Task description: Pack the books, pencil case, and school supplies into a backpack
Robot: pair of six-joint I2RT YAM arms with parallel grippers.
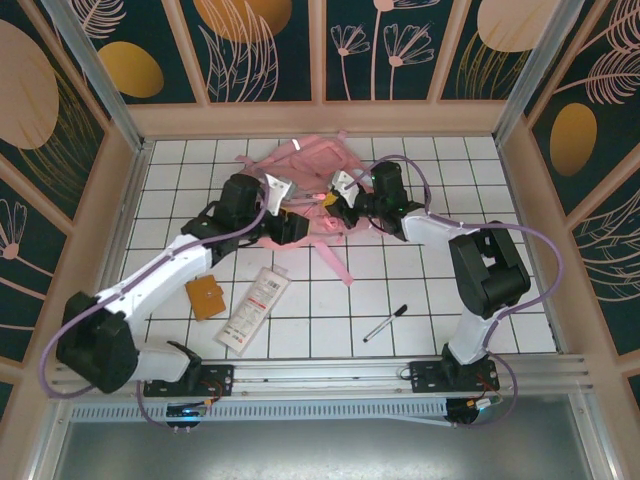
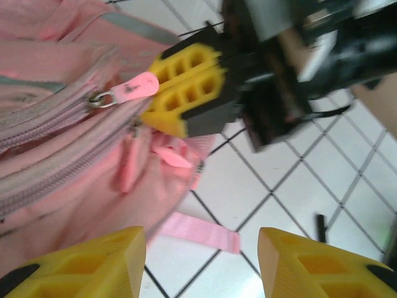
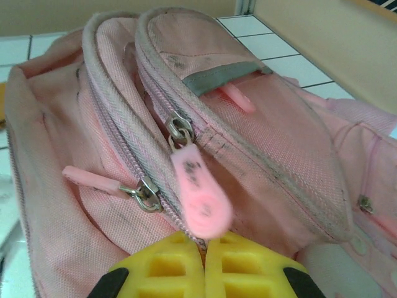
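1. Closest to us in the left wrist view, the left claw (image 2: 201,248) is released. Its yellow fingers stand apart with nothing between them, just short of the pink fabric.
2. On the table (image 1: 320,335), beside the left arm, lie the orange-brown square (image 1: 206,296) and, just to its right, the pencil case (image 1: 255,308). Both are unpacked and well apart from the bag.
3. The backpack (image 1: 310,160) lies flat at the far middle of the table, between the two claws, with its zip tracks closed as far as we can see.
4. The right claw (image 3: 203,261) is clenched, and the end of the pink zipper pull (image 3: 200,192) lies free against its fingertips.
5. Further right, one pen (image 1: 385,323) lies alone on the tiles.
6. We judge the step in hand to be opening the bag, so packing has not begun. Next, the right claw should grip the pull and draw it along its track while the left claw pins the fabric. Otherwise the soft bag may simply slide along.
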